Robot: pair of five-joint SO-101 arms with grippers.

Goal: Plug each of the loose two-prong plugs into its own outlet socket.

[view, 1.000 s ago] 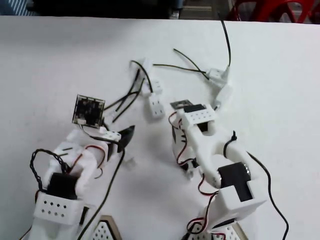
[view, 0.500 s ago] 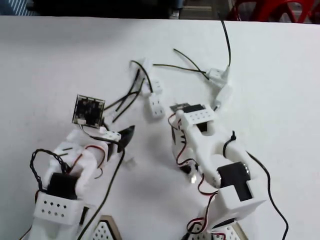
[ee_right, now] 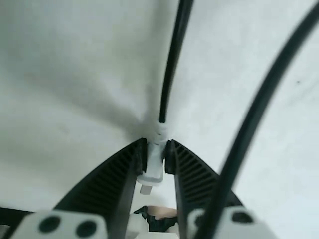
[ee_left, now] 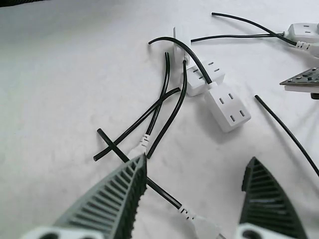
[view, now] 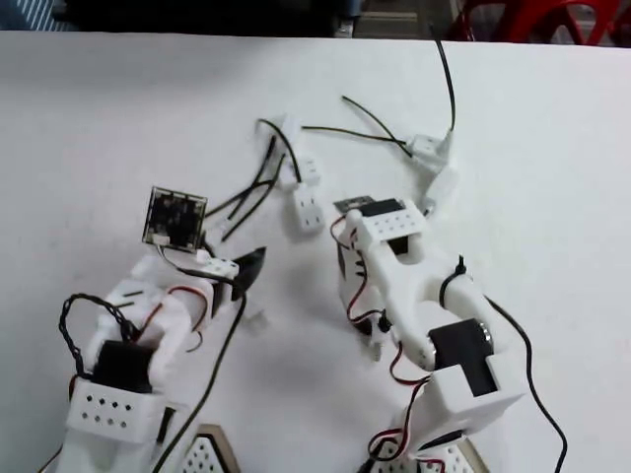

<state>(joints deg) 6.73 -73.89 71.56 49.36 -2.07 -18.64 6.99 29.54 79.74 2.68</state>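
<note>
Fingers of the right gripper [ee_right: 154, 149] are clamped on a white two-prong plug [ee_right: 152, 167], its black cord [ee_right: 172, 64] running away toward twelve o'clock over the white table [view: 118, 118]. In the high view the right arm [view: 424, 315] stands near the table's middle, and the nearer outlet socket [view: 309, 210] lies at about ten o'clock from its wrist. The farther outlet socket [view: 306, 169] is just beyond the nearer one, at twelve o'clock from it. A third outlet socket [view: 428, 149] lies at one o'clock from that wrist.

The left gripper [ee_left: 197, 159] is spread wide and grasps nothing. A loose plug [ee_left: 205, 228] lies on the table between its fingers. From this gripper the two paired sockets sit at about one o'clock, with several black cords crossing between.
</note>
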